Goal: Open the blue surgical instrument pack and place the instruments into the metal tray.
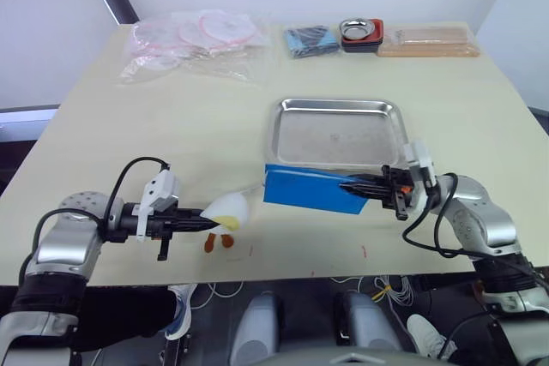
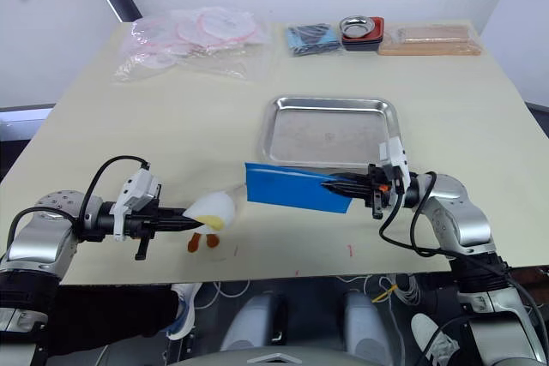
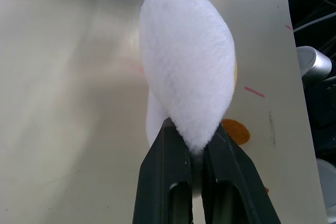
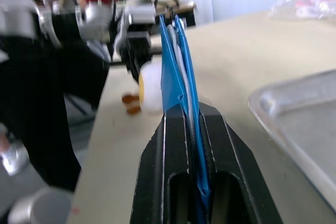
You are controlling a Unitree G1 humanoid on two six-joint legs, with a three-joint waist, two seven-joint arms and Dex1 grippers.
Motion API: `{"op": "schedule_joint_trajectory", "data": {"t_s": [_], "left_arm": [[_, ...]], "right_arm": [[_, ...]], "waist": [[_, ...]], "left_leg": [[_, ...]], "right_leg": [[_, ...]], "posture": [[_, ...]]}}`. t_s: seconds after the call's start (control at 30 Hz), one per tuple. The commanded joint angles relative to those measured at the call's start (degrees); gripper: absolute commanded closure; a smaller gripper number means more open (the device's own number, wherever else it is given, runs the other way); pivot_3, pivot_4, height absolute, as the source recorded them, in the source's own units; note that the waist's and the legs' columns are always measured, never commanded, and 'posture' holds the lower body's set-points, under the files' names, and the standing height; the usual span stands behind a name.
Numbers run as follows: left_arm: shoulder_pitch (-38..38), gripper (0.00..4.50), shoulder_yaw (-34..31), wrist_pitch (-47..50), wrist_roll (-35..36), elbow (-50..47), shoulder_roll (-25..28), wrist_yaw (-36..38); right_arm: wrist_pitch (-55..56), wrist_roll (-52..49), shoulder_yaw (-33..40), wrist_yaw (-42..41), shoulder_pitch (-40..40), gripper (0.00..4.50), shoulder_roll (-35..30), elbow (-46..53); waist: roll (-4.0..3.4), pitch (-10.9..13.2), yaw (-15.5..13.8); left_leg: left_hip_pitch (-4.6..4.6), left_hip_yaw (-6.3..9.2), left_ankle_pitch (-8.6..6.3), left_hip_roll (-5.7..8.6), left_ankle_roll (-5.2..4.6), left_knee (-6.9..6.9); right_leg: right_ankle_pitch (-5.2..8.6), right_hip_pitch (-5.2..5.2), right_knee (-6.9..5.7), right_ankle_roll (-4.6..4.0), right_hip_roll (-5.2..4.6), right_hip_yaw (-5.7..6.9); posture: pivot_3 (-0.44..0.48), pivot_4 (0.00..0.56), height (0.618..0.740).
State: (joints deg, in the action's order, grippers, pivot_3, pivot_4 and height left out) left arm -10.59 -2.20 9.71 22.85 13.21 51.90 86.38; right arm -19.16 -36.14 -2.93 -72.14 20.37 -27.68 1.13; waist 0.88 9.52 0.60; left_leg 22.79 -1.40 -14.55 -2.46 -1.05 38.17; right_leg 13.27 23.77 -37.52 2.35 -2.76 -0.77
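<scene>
Pack (image 1: 310,188) position decided the coming move: the blue surgical instrument pack was held up just in front of the metal tray (image 1: 339,107), its far long edge seeming to overlap the tray's near rim, its long axis running left to right across the table (image 1: 103,126) and so parallel to that rim. The right gripper (image 1: 353,184) reached in from the pack's right end, fingers pointing along that long axis toward the robot's left, and was clamped on the wrap's right edge; the right wrist view showed blue sheet with a pale lining pinched between the two black fingers, standing edge-up. The pack was held wholly in the air, well clear of the table, though exactly how far off the table could not be told.

The left gripper (image 1: 199,223) lay well to the left of the pack and nearer the table's front edge, closed on a white plush toy (image 1: 230,209) with orange feet, not on the wrap. The toy rested near the pack's left end, perhaps touching it.

No instruments were visible; by my judgement they were inside the folded wrap, which was not yet opened. The right arm was plainly the nearer to both pack and tray, and the tray lay directly beyond the pack, away from the robot. Unfolding would likely need the left end held.
</scene>
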Motion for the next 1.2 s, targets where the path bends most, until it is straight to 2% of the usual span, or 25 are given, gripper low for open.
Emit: {"op": "schedule_joint_trajectory", "data": {"t_s": [0.03,0.23,0.37,0.57,0.67,0.8,0.97,1.07,1.13,1.2], "left_arm": [[1.25,4.48,1.7,0.49,-1.24,0.66,-0.83,0.2],[1.69,4.48,0.64,1.73,0.15,0.38,-2.01,-0.22],[1.22,4.48,-0.25,0.76,-0.12,1.03,-1.05,0.25],[-4.26,4.48,-0.04,-0.66,-1.57,4.33,2.58,2.93],[-7.19,4.48,2.24,-2.06,-4.08,6.43,4.92,5.29],[-12.24,4.48,11.2,-5.13,-7.97,9.02,10.24,6.12],[-18.6,4.48,17.89,-7.91,-9.39,12.45,11.26,6.12],[-20.89,3.35,18.85,-8.4,-9.89,13.75,10.23,6.12],[-21.37,2.27,20.17,-9.09,-9.83,13.92,11.0,6.12],[-21.61,1.48,20.71,-9.06,-9.05,13.95,11.93,6.12]], "right_arm": [[-2.46,-5.44,3.94,1.63,1.41,4.5,1.39,3.27],[-5.31,-8.35,6.32,4.22,2.26,4.5,3.07,3.62],[-3.17,-3.76,4.25,1.91,2.26,4.5,0.59,3.35],[2.51,3.17,0.15,-1.37,3.05,4.5,-1.61,2.65],[6.47,7.29,-1.97,-2.52,3.42,4.5,-2.07,1.31],[8.04,9.17,-3.66,-2.94,3.57,4.5,-1.77,0.52],[8.27,9.61,-4.21,-2.7,3.9,4.5,-1.61,0.26],[8.49,9.69,-4.35,-2.3,3.7,4.5,-1.2,0.3],[8.46,9.61,-4.23,-2.05,3.52,4.5,-0.94,0.39],[8.5,9.71,-4.26,-2.02,3.24,4.5,-0.94,0.41]], "waist": [[0.0,0.0,-0.02],[-0.01,0.01,-0.18],[-0.02,0.01,-0.18],[-0.02,0.03,0.17],[0.02,0.06,0.3],[0.06,0.11,0.2],[0.06,0.11,0.31],[0.06,0.11,0.23],[0.05,0.11,0.27],[0.06,0.12,0.18]], "left_leg": [[0.0,0.0,0.0,0.0,0.0,0.0],[0.04,0.01,0.0,0.02,0.0,0.01],[0.05,0.01,0.0,0.05,0.0,0.03],[0.05,0.06,0.0,0.02,0.0,0.02],[0.1,0.04,0.0,0.01,0.0,0.02],[0.11,0.04,0.0,0.0,0.0,0.02],[0.09,0.01,0.0,-0.01,0.0,0.02],[0.09,0.02,0.0,-0.01,0.0,0.02],[0.09,0.01,0.0,-0.01,0.0,0.02],[0.1,0.01,0.0,-0.01,0.0,0.02]], "right_leg": [[0.0,0.0,0.0,0.0,0.0,0.01],[-0.02,0.0,0.0,0.03,-0.02,0.01],[-0.01,0.0,0.01,0.02,-0.05,0.01],[0.0,0.04,-0.04,0.03,0.03,0.06],[-0.04,0.14,-0.09,0.09,0.05,0.03],[-0.04,0.15,-0.11,0.09,0.07,0.03],[-0.04,0.17,-0.16,0.09,0.09,-0.02],[-0.04,0.17,-0.19,0.1,0.1,-0.01],[-0.04,0.17,-0.18,0.1,0.1,-0.02],[-0.05,0.17,-0.17,0.12,0.1,-0.02]], "posture": [[0.0,0.15,0.74],[0.0,0.15,0.74],[0.0,0.15,0.74],[0.0,0.15,0.74],[0.0,0.15,0.74],[0.0,0.15,0.74],[0.0,0.15,0.74],[0.0,0.15,0.74],[0.0,0.15,0.74],[0.0,0.15,0.74]]}}
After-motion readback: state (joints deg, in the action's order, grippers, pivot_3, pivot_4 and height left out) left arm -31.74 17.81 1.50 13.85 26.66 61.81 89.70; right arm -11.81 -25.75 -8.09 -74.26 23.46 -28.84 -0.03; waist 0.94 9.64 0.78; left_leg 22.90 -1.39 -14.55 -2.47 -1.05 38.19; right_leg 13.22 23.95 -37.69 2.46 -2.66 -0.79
